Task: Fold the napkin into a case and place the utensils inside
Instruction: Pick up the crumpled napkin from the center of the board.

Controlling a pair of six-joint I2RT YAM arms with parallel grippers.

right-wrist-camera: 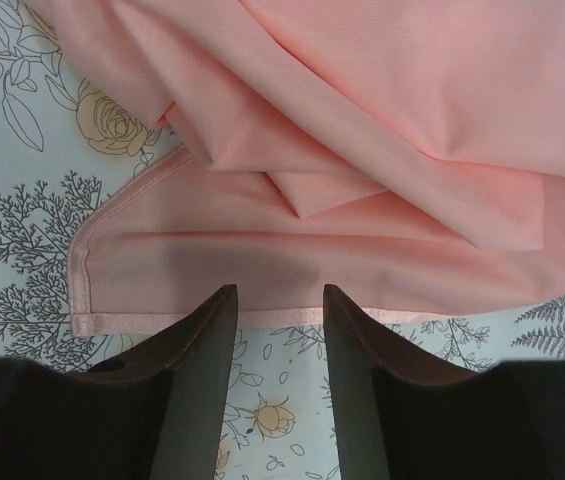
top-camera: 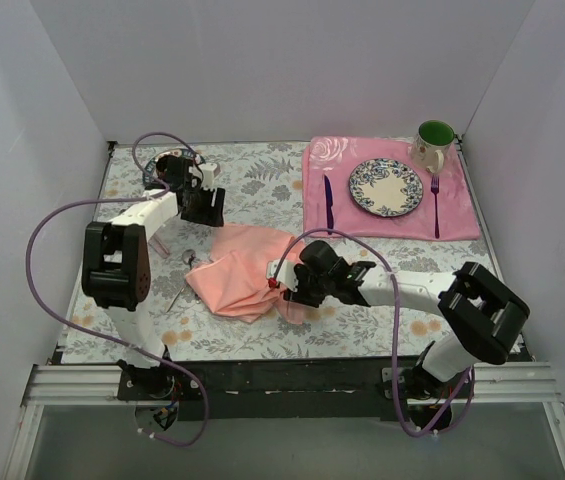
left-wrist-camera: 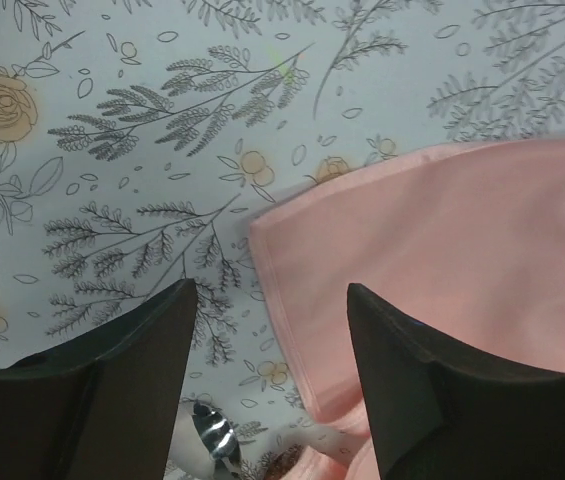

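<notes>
The salmon-pink napkin (top-camera: pixel 245 270) lies crumpled and partly folded in the middle of the table; no case shape shows. My left gripper (top-camera: pixel 203 207) is open and empty, hovering above the napkin's far left corner (left-wrist-camera: pixel 442 250). A shiny silver spoon (left-wrist-camera: pixel 212 436) peeks out by the napkin's edge below my left gripper (left-wrist-camera: pixel 272 300). Silver utensils (top-camera: pixel 188 264) lie just left of the napkin. My right gripper (top-camera: pixel 280 286) is open at the napkin's near right side. In the right wrist view its fingertips (right-wrist-camera: pixel 224 297) reach the hemmed edge of the napkin (right-wrist-camera: pixel 262 260), with nothing between the jaws of the right gripper (right-wrist-camera: pixel 277 293).
A rose-patterned pink placemat (top-camera: pixel 357 215) lies at the back right with a patterned plate (top-camera: pixel 386 187), a purple knife (top-camera: pixel 328 203), a purple fork (top-camera: pixel 435 205) and a green mug (top-camera: pixel 434 143). White walls enclose the floral tablecloth (top-camera: pixel 262 180).
</notes>
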